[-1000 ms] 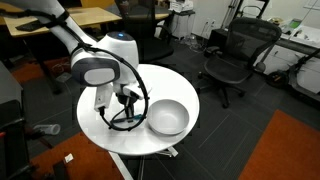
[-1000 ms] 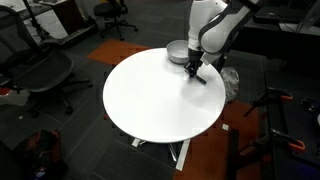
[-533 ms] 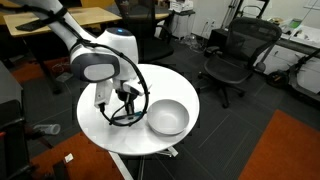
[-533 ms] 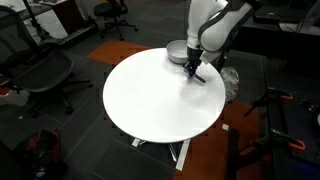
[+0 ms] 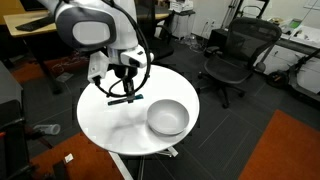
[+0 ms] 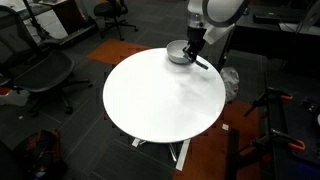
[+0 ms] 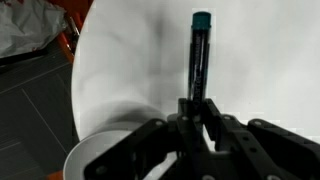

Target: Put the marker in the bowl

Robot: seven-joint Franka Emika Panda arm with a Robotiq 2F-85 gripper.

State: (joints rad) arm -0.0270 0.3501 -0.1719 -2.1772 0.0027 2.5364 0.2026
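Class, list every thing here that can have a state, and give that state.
gripper: shut on the marker, above the table.
marker: gripped, clear of the table, not yet in the bowl.
bowl: upright on the table, empty.

A: Where is the bowl [image 5: 167,118]?
B: On the round table [image 5: 98,125], near its 4 o'clock edge in an exterior view.
A: And the marker [image 5: 124,101]?
B: Above the table, at the bowl's 10 o'clock, clamped in the gripper [image 5: 126,94]. In the wrist view it sticks out toward 12 o'clock, with the bowl at its 7 o'clock.
A: Behind the table?
B: An office chair [image 5: 235,55], at 2 o'clock.
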